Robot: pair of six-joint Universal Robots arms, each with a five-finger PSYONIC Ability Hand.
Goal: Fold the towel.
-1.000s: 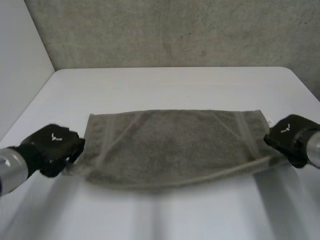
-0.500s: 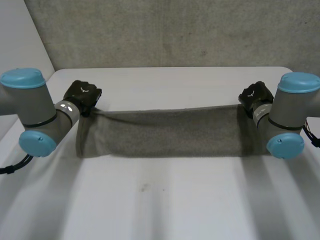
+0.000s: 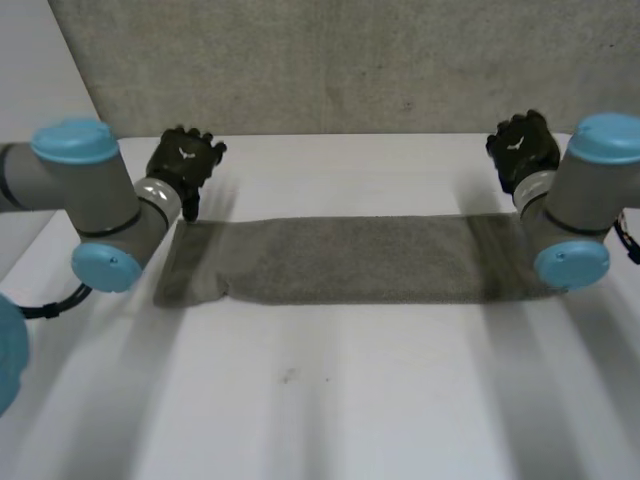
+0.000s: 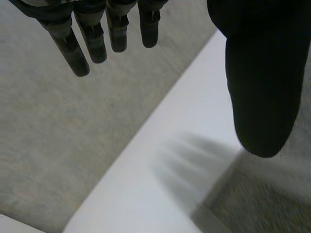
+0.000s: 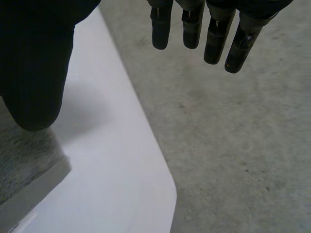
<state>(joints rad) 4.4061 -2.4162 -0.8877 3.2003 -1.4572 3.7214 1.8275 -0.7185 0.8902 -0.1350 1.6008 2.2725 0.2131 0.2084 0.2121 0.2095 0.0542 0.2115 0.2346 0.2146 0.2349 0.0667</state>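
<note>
The towel lies flat as a long strip across the bench. The left robot hand is just beyond its far left corner and the right robot hand just beyond its far right corner — both with fingers straight, grasping nothing.

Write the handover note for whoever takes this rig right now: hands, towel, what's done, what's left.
Left hand: open, fingers straight, holding nothing, raised by the towel's far left corner.
Right hand: open, fingers straight, holding nothing, raised by the far right corner.
Towel: flat on the table as a long narrow strip that runs from one hand to the other.
Done: it looks folded once lengthwise.
Left: probably fold it end to end, then tidy the edges.
</note>
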